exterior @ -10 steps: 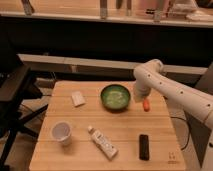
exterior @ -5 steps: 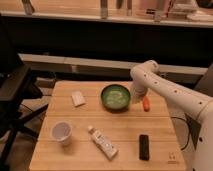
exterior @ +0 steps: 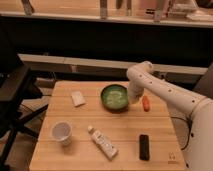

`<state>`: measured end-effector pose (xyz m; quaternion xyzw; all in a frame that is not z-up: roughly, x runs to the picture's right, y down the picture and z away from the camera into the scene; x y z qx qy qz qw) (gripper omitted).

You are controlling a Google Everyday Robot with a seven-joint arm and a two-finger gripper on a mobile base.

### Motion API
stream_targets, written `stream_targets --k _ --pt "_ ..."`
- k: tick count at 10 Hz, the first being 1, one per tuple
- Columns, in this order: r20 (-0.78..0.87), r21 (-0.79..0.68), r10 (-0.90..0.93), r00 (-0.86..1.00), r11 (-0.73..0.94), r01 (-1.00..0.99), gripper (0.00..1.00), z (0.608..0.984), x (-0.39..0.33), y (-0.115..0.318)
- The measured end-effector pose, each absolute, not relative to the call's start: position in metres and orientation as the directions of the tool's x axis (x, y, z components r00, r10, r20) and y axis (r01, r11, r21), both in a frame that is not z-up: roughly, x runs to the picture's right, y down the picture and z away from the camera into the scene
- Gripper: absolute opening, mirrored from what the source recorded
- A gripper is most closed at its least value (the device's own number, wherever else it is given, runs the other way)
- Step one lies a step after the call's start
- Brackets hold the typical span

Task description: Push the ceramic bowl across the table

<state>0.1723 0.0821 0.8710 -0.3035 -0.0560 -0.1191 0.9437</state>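
The gripper point(exterior: 134, 100) has its fingers drawn together with nothing between them. It hangs low over the table point(exterior: 160, 135) at the right rim of the bowl point(exterior: 115, 97), as the camera sees it. From this angle I cannot say whether the tip touches the rim or stands just beside it; the two overlap in the view. Above the tip, the white arm point(exterior: 165, 92) climbs to a bend and then runs off to the right, toward the robot's body at the picture's edge.

The bowl sits in the far half of the table, a little right of centre. It lies directly to the camera's left of the closed tip, and that is what the push turns on: a sweep leftward would press on the near wall and carry the bowl across the planks. Being round, the bowl has no long axis to line up. An off-centre contact could still let it slip round the tip rather than slide straight.

Just right of the gripper lies a small orange thing point(exterior: 145, 102), clear of that path. To the left, near the far-left part of the table, rests a white packet point(exterior: 77, 98), roughly in line with a leftward push. Nearer the camera are a cup point(exterior: 61, 132), a tube point(exterior: 102, 142) and a black bar point(exterior: 144, 146), all well apart from the bowl.
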Motion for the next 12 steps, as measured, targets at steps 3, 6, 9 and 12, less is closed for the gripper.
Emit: stream_targets --k 3,6,9,12 --pt "0.186 -0.563 -0.198 0.962 0.782 0.269 0.00 0.877 0.164 0.082" --pt "0.189 -0.567 -0.200 0.961 0.777 0.273 0.00 0.881 0.164 0.082" --pt "0.190 -0.572 -0.193 0.962 0.775 0.269 0.00 0.887 0.172 0.081" --pt "0.195 -0.574 -0.197 0.961 0.772 0.274 0.00 0.890 0.172 0.081"
